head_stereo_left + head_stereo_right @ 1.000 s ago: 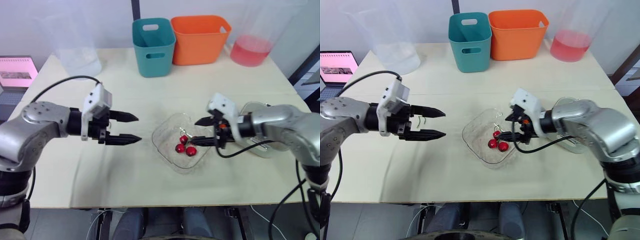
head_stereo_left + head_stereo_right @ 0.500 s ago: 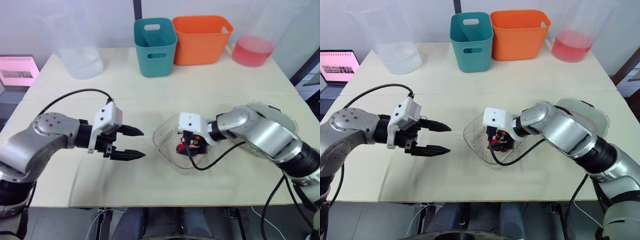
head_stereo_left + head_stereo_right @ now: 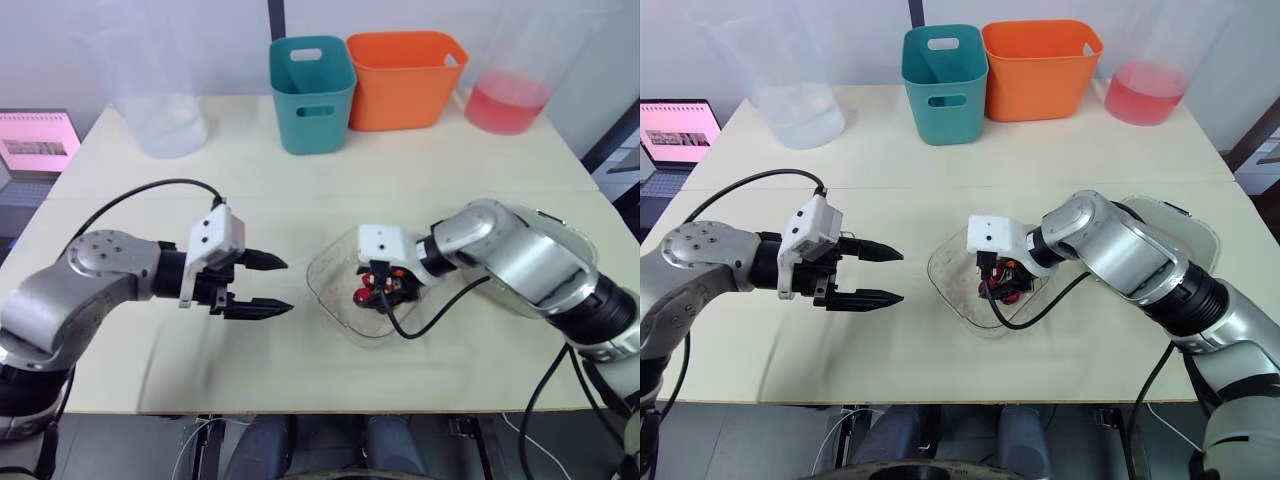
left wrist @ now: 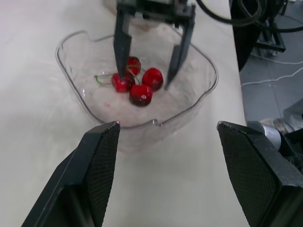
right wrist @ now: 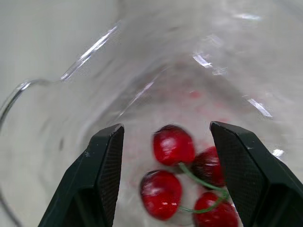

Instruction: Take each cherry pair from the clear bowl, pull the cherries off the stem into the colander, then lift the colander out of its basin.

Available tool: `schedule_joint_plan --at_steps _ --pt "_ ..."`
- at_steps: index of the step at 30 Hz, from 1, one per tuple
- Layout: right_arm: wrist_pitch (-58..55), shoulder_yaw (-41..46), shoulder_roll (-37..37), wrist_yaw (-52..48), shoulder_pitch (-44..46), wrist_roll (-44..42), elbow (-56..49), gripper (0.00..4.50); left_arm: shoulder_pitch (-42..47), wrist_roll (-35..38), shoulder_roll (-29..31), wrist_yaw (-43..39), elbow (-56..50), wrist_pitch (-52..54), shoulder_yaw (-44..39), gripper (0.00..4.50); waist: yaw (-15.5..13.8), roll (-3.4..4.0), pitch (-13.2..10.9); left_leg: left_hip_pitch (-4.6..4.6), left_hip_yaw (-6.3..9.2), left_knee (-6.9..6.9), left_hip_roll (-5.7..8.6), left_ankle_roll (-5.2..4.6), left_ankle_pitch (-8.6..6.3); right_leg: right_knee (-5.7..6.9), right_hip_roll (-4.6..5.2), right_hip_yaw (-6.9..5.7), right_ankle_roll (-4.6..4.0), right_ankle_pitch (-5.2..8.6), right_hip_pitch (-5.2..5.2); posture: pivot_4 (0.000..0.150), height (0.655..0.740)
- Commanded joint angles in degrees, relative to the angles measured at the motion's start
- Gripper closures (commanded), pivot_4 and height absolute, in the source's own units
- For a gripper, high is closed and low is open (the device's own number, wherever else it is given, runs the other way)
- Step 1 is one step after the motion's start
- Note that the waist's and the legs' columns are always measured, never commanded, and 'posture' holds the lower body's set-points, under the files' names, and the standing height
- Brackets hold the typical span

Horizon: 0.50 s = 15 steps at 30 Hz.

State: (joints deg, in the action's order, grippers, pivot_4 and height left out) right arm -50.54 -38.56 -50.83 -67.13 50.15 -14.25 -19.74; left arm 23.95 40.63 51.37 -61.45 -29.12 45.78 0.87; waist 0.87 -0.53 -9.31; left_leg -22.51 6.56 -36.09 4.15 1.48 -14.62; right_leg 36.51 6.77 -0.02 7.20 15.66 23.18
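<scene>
Cherries [image 4: 152, 78]: lying in clear bowl [image 3: 325, 262], mid bench [image 3: 450, 180]
Right pincer [image 4: 143, 81]: reaching down into bowl, fingers spread apart, straddling cherries
Left pincer [image 3: 286, 287]: hovering left of bowl, fingers parted, holding nothing

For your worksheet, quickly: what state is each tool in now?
Left tool: open, holding nothing.
Right tool: open, among the cherries in the bowl.

glossy cherries [image 4: 142, 87], clear plastic bowl [image 4: 80, 101], matt table [image 3: 300, 195]
</scene>
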Motion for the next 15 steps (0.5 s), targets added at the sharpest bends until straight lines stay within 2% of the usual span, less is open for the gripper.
schedule_joint_plan --at_steps 1,8,11,14,15 --pt "5.11 -2.27 0.78 -2.34 2.09 5.44 3.73 1.42 1.72 0.07 -0.62 0.62 0.24 -0.69 -0.53 1.02 0.09 0.0 0.0 0.0 0.0 0.0 0.0 0.01 0.01 0.0 0.0 0.0 0.0 0.0 0.01 0.15 0.74" --pt "12.25 -5.36 4.61 -6.15 5.24 13.93 12.19 1.42 3.01 0.44 -2.05 1.77 0.15 -0.19 -0.36 1.02 0.11 0.0 0.0 0.0 0.0 0.0 0.0 0.09 0.05 0.02 0.0 0.01 0.0 0.0 0.03 0.15 0.74" --pt "14.52 -5.58 5.47 -7.8 5.16 16.4 13.49 2.32 2.9 0.81 -2.17 2.53 -0.08 0.04 -0.91 1.02 0.09 0.0 0.0 0.0 0.0 0.0 0.01 0.1 0.06 0.02 0.0 0.01 0.0 0.0 0.03 0.15 0.74" --pt "14.8 -5.04 6.43 -9.33 4.43 17.15 13.37 3.79 2.65 1.13 -2.13 2.98 -0.38 0.18 -1.18 1.02 0.09 0.0 0.0 0.0 0.0 -0.01 0.01 0.1 0.06 0.02 0.0 0.01 0.0 0.0 0.02 0.15 0.74" --pt "14.87 -4.89 6.61 -9.73 4.12 17.37 13.16 4.05 2.59 1.19 -2.11 3.12 -0.45 0.2 -1.22 1.02 0.09 0.0 0.0 0.0 0.0 -0.01 0.01 0.1 0.06 0.02 0.0 0.01 0.0 0.0 0.02 0.15 0.74"
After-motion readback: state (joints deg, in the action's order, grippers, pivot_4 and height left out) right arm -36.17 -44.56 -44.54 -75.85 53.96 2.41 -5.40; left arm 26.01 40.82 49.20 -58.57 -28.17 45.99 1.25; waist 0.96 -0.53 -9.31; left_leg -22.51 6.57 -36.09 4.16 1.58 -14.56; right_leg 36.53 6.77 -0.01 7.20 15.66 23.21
